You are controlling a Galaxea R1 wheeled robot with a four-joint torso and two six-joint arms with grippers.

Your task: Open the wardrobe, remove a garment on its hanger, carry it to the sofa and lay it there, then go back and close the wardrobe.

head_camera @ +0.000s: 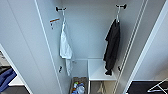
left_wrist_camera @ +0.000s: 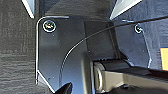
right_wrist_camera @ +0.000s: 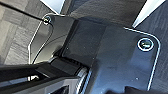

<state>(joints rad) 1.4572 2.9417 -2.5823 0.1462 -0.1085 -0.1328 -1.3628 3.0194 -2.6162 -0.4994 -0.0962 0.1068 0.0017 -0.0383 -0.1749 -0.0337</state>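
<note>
White panels fill the scene in front of you: the wardrobe (head_camera: 87, 35) stands open, its left door (head_camera: 22, 45) swung wide and its right door (head_camera: 152, 47) angled out at the edge of the head view. Inside, at the top, two black rail brackets are fixed to the side walls, one to the left (head_camera: 59, 9) and one to the right (head_camera: 121, 6). From the right bracket hangs the garment (head_camera: 112, 46), black and limp, on the hanger (head_camera: 117, 15), whose thin white hook loops over the bracket; the garment's lower end drops close to a white shelf (head_camera: 98, 71) in the right half of the interior, and you cannot tell whether it touches it. From the left bracket hangs a white garment (head_camera: 65, 47), well apart from the black one. Below it, on the wardrobe's floor, sits a box (head_camera: 78, 87) of mixed small items too blurred to name. Blue cloth (head_camera: 6, 78) shows at the lower left, beyond the open left door, and a white hanger (head_camera: 157, 87) lies on a dark surface at the lower right. Your wrist views look down past the dark mounting plates (left_wrist_camera: 62, 50) (right_wrist_camera: 112, 55) to grey carpet tiles (left_wrist_camera: 15, 45) (right_wrist_camera: 15, 32). Neither claw's fingers can be made out there, so you cannot tell how far open either one is or whether it has hold of anything.
</note>
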